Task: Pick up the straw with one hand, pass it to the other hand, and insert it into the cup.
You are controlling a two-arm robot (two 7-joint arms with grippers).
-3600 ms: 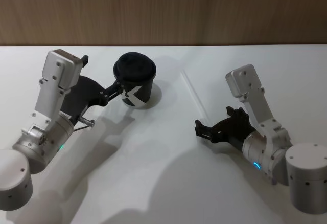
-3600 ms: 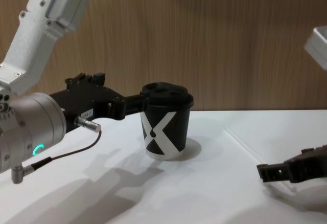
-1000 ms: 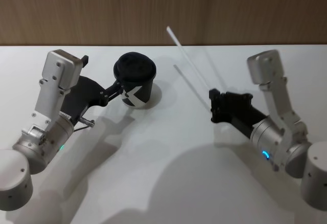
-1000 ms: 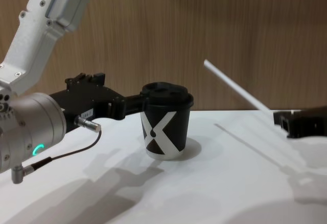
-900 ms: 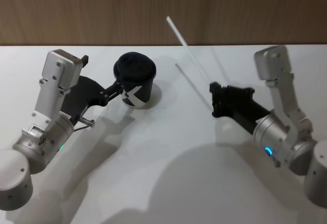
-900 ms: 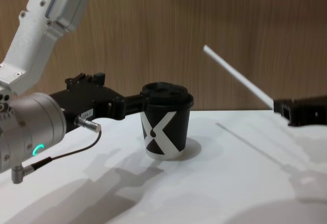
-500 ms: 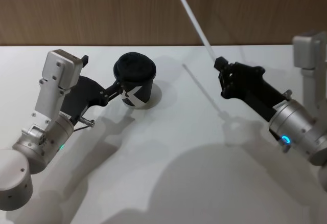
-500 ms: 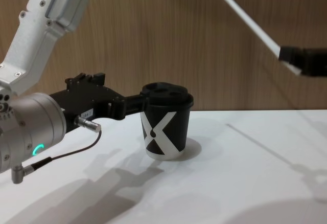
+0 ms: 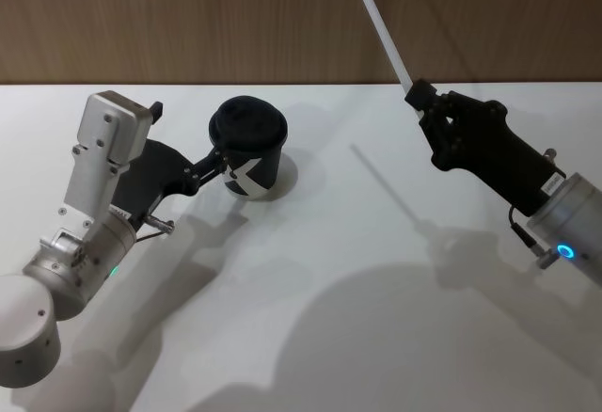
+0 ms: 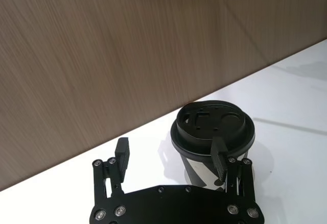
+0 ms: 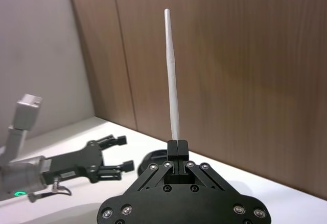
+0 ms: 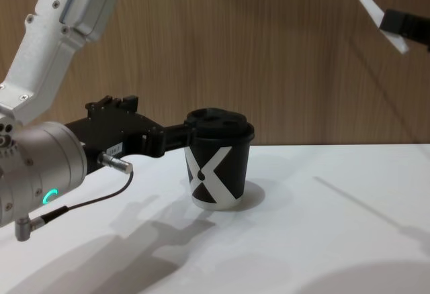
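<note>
Right gripper (image 9: pixel 420 95), high above the table (image 9: pixel 310 271), pinches the straw (image 9: pixel 381 26) by its lower end. Left gripper (image 10: pixel 170 144) stands open, 1 finger at the cup (image 9: pixel 246 149). Risks: the straw may pivot in so short a pinch at handover; the left finger, pulling away, may tip the cup.

From my console, the left black two-fingered gripper (image 10: pixel 170 155) and the right black two-fingered gripper (image 11: pixel 178 144) each have a flat black plate dotted with small silver screws (image 11: pixel 164 188). Behind them are silver-grey cylindrical wrists (image 9: pixel 80 257). The left one has a green glowing ring (image 12: pixel 48 197) and a thin black cable (image 12: pixel 80 204), the right a blue light (image 9: pixel 562 250).
</note>
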